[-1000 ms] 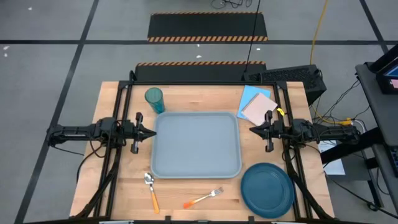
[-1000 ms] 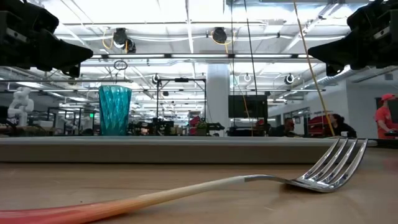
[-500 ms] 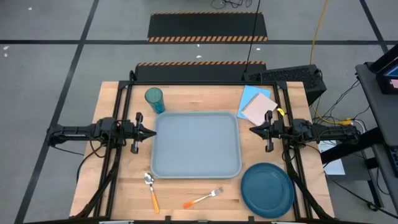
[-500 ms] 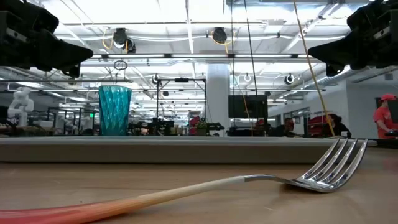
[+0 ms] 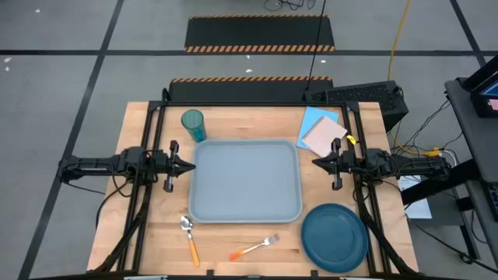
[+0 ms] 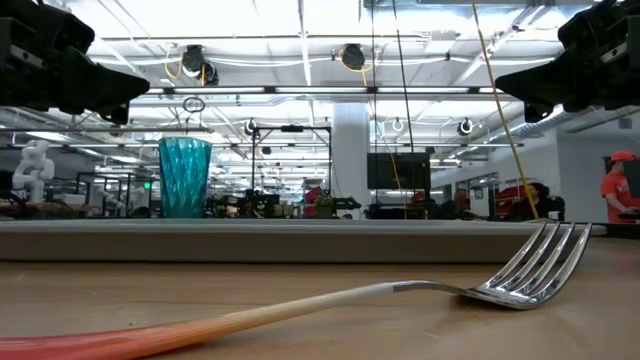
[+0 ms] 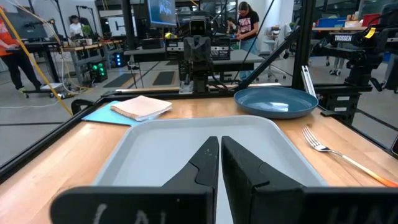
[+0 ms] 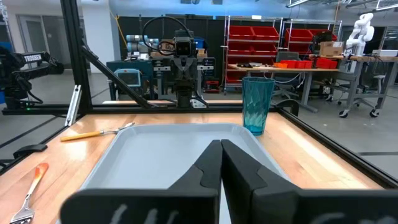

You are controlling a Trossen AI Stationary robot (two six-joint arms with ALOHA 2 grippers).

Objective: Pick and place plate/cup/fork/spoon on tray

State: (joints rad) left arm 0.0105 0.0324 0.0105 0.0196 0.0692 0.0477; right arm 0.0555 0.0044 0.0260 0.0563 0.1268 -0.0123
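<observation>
1 tray (image 5: 245, 180) | 1 plate (image 5: 334, 237) | 1 cup (image 5: 193, 124) | 1 fork (image 5: 254, 248) | 1 spoon (image 5: 189, 238)

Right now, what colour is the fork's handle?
Orange; the fork has silver tines. Clearest in the left wrist view.

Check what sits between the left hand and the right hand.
Only the tray, with nothing on it, lies between the left hand and the right hand. The high view shows both shut hands at its opposite edges; cup, plate, fork and spoon lie outside that stretch.
</observation>
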